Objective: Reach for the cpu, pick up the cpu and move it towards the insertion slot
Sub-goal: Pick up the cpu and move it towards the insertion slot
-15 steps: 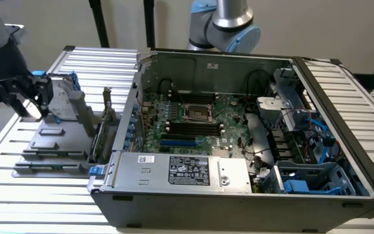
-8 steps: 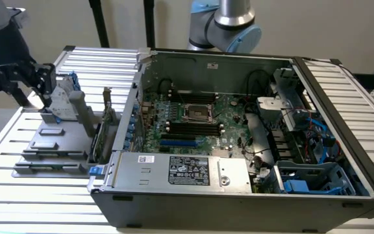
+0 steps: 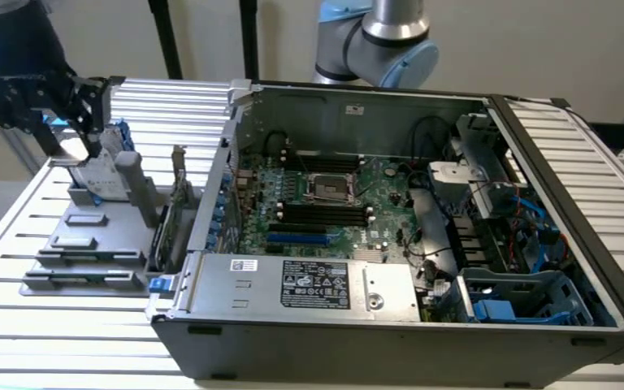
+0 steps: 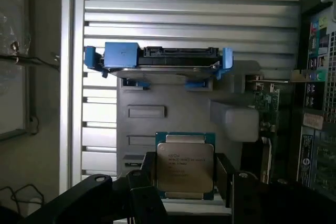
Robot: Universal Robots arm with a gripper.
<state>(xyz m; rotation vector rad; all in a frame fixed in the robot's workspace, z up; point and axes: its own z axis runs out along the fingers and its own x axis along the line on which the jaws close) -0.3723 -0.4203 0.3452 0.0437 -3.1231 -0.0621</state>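
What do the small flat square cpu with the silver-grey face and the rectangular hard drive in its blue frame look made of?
The cpu: metal lid, dull silver sheen with printed text, on a blue-green rim, probably circuit-board laminate. The hard drive: seemingly bare metal casing, pale reflective edge; its blue frame looks like matte moulded plastic.

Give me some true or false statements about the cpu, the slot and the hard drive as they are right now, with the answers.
1. The cpu sits between the fingers of the gripper. True.
2. The cpu is already seated in the insertion slot. False: the gripper has it over the grey fixture at the exterior view's left, outside the computer case.
3. The hard drive has a blue frame. True.
4. The computer case is closed. False: it lies open, with the green motherboard in plain sight.
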